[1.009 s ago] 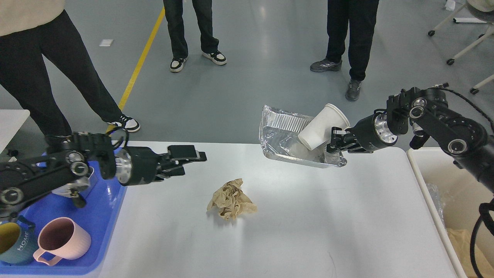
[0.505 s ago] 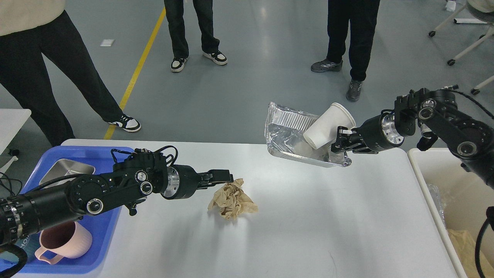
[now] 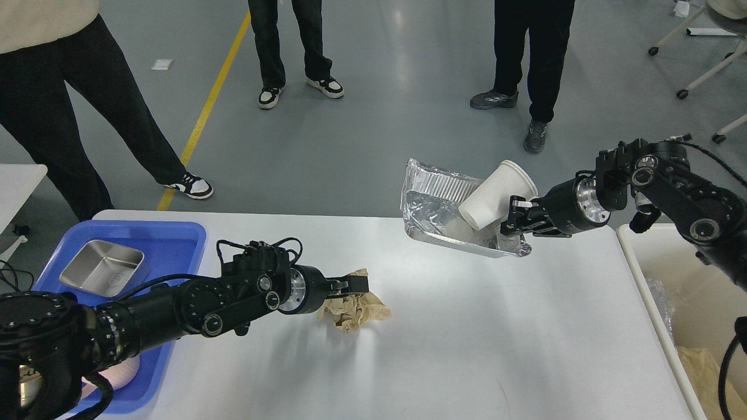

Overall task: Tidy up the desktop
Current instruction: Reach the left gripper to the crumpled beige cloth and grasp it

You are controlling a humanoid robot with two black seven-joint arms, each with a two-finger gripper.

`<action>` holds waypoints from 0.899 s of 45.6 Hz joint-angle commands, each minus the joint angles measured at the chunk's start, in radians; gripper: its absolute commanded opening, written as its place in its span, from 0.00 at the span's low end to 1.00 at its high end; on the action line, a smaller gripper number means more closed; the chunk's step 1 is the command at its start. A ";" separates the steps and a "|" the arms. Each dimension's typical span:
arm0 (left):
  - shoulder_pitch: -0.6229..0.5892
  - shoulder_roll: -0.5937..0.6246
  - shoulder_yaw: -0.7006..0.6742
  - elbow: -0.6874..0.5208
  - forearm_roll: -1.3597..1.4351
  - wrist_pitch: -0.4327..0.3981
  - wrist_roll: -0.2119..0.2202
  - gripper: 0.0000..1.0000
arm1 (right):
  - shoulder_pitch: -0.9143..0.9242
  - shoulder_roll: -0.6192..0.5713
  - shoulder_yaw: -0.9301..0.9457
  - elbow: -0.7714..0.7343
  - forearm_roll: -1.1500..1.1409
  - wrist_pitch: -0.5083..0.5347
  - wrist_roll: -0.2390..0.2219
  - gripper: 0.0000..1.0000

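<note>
Lying below both, the desktop point(image 3: 443, 326) carries crumpled paper, the left tool point(image 3: 357, 284) at it point(image 3: 362, 309), grasp not clear; right tool point(image 3: 509, 220) clamps a foil tray point(image 3: 432, 204)

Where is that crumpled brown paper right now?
In the head view, the crumpled brown paper lies on the white desktop, left of centre, right at the left gripper, with the blue tray further left.

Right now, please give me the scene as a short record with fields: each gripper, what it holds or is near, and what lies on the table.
left gripper: low over the desktop, at the crumpled brown paper; grasp not clear
right gripper: shut on the foil tray, held tilted above the desktop's far edge
paper cup: white, lying tilted in the foil tray
blue tray: on the left end, holds a steel container
bin: cream-white, beside the right end
</note>
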 commanded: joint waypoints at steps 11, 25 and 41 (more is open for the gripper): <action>0.002 -0.145 0.069 0.148 0.008 0.024 -0.004 0.94 | -0.024 -0.001 0.021 0.003 0.000 0.000 0.003 0.00; 0.001 -0.165 0.086 0.163 0.018 0.022 0.005 0.76 | -0.032 -0.003 0.037 0.003 0.000 0.000 0.004 0.00; -0.010 -0.194 0.161 0.182 0.019 0.022 0.025 0.40 | -0.033 -0.003 0.040 0.016 0.000 0.000 0.004 0.00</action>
